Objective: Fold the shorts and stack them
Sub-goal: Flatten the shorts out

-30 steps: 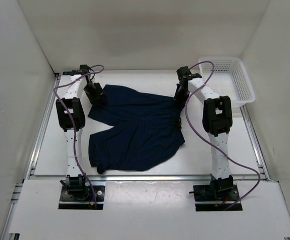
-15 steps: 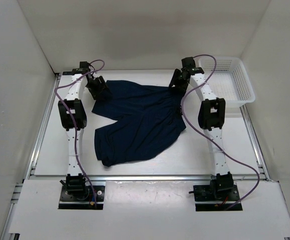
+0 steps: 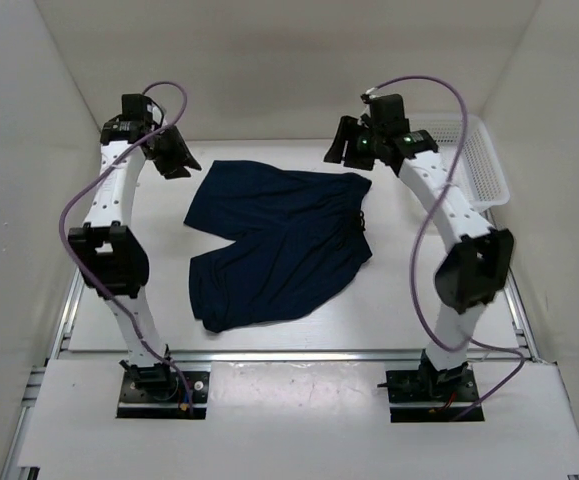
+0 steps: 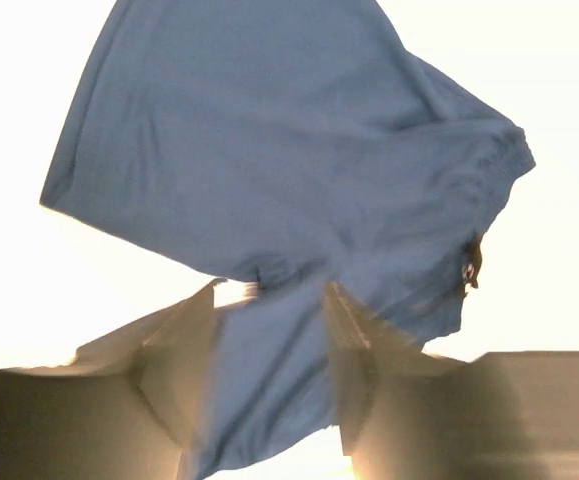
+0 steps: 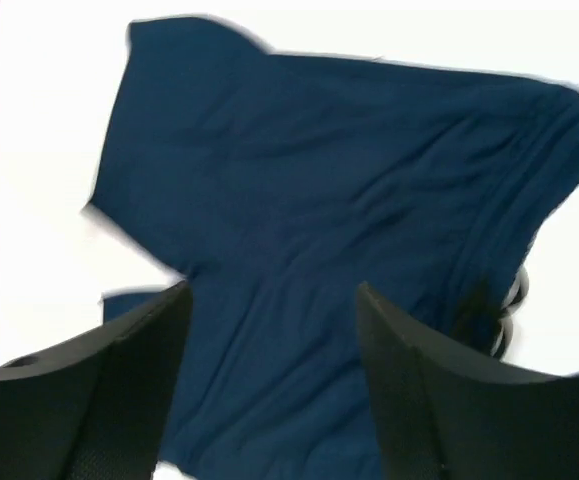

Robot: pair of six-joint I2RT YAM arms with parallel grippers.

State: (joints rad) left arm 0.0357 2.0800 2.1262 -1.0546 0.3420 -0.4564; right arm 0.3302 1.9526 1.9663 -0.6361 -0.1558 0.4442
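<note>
The dark navy shorts lie spread flat in the middle of the table, waistband toward the right and both legs toward the left. My left gripper hangs in the air above the back left corner of the shorts. My right gripper is raised above their back right corner. In the left wrist view the gripper is open and empty, with the shorts well below it. The right wrist view likewise shows an open gripper with nothing in it, over the shorts.
A white mesh basket stands at the back right corner, just behind the right arm. White walls close the table in at the back and on both sides. Bare table shows in front of the shorts.
Both grippers were down at the back edge of the shorts; they have let go and risen well above the table. The shorts shifted slightly back and right, then stayed flat.
</note>
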